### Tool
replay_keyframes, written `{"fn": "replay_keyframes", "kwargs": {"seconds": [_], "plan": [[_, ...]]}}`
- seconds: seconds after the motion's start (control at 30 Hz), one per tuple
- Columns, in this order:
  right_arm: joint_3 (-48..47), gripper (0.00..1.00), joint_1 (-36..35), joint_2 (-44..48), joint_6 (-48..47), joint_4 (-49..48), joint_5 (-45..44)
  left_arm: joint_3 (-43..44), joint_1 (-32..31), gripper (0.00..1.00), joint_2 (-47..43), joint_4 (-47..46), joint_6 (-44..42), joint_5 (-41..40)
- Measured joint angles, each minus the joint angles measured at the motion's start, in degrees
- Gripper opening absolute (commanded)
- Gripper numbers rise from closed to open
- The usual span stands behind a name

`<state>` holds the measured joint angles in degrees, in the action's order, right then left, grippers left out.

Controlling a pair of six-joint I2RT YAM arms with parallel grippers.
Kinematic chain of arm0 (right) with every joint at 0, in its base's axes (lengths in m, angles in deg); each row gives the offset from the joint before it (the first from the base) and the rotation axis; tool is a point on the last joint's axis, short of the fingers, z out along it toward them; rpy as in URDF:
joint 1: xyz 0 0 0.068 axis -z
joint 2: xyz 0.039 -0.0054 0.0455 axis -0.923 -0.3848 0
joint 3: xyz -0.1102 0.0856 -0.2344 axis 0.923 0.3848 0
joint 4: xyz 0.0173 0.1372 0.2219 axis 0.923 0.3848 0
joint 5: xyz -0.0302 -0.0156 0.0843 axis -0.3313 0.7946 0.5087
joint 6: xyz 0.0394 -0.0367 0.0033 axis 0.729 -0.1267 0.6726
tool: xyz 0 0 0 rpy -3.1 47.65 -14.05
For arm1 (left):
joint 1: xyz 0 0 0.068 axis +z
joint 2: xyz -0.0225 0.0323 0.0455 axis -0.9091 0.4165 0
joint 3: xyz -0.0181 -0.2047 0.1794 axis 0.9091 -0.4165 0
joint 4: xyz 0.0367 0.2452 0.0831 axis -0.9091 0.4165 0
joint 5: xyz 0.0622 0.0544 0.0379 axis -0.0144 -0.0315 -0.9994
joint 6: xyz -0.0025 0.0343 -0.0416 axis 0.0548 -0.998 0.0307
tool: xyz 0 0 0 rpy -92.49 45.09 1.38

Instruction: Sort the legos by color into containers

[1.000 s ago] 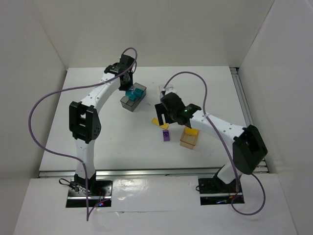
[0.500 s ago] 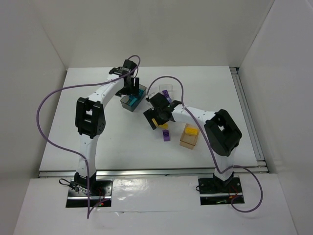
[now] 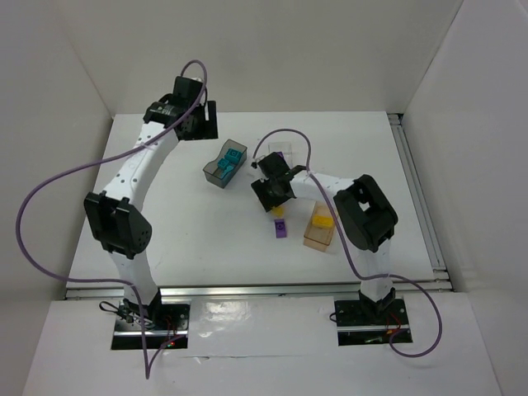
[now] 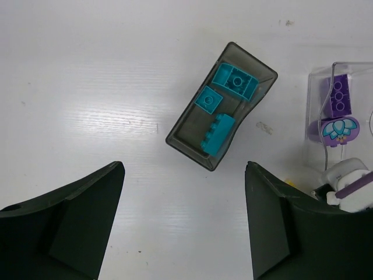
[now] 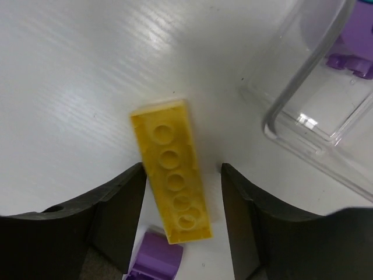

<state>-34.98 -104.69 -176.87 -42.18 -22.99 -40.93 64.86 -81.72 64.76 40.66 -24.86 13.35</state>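
Observation:
The smoky dark tray (image 3: 213,172) (image 4: 182,140) holds three teal legos (image 4: 233,81). My left gripper (image 3: 195,120) (image 4: 183,227) hangs high over the table near that tray, open and empty. The clear tray (image 3: 285,152) (image 4: 319,79) holds a purple brick (image 4: 341,96) and a round purple-and-teal piece (image 4: 337,129). My right gripper (image 3: 273,191) (image 5: 183,192) is low at the table, open, its jaws either side of a long yellow brick (image 5: 173,175) with a gap on the right. A purple brick (image 3: 280,228) (image 5: 152,262) lies just beside it. The tan tray (image 3: 317,238) holds a yellow brick (image 3: 322,220).
The clear tray's corner (image 5: 303,116) stands close to the right of my right fingers. The right arm's white wrist (image 4: 349,189) shows at the edge of the left wrist view. White walls enclose the table on three sides.
My left gripper opened over the dark tray, left a teal brick there, then rose and drew back to the left. My right gripper swung left, came down over the yellow brick and narrowed its jaws.

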Motion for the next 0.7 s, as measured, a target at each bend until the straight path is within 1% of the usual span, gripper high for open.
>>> {"fn": "replay_keyframes", "kwargs": {"seconds": [0.03, 0.1, 0.17, 0.23, 0.3, 0.37, 0.47, 0.57, 0.67, 0.7], "plan": [[-0.24, 0.52, 0.24, -0.17, 0.02, -0.20, 0.20, -0.48, 0.59, 0.88, -1.22, 0.13, 0.00, 0.11], [-0.61, 0.41, 0.31, -0.48, 0.20, -0.52, 0.31, -1.31, 1.62, 0.88, -2.49, 0.13, 0.00, 0.76], [-0.66, 0.38, 0.24, -0.52, 0.68, -0.61, 0.24, -1.99, 2.54, 0.88, -2.71, 0.24, 0.02, 1.90], [-0.68, 0.31, 0.11, -0.52, 1.16, -0.61, -0.07, -2.71, 3.15, 0.88, -2.67, 0.63, 0.02, 3.19], [-0.68, 0.30, -0.09, -0.35, 1.70, -0.57, -0.74, -2.93, 3.17, 0.88, -2.67, 1.46, 0.02, 4.24], [-0.68, 0.23, -0.37, 0.11, 2.34, -0.39, -1.81, -2.91, 3.08, 0.88, -2.69, 1.60, 0.09, 5.22], [0.37, 0.22, -0.76, 3.10, 4.02, -1.44, -3.50, -3.45, 3.04, 0.88, -3.13, 1.40, 0.07, 7.37], [3.85, 0.22, -0.81, 10.80, 6.67, -3.26, -6.64, -5.66, 2.75, 0.88, -4.76, 1.51, 0.02, 8.68], [6.86, 0.22, -0.81, 19.69, 10.84, -5.14, -11.58, -8.41, 2.16, 0.88, -6.71, 1.55, 0.09, 8.92], [7.76, 0.22, -0.81, 22.45, 13.05, -5.40, -13.92, -9.22, 1.79, 0.87, -7.15, 1.64, 0.13, 9.03]]}}
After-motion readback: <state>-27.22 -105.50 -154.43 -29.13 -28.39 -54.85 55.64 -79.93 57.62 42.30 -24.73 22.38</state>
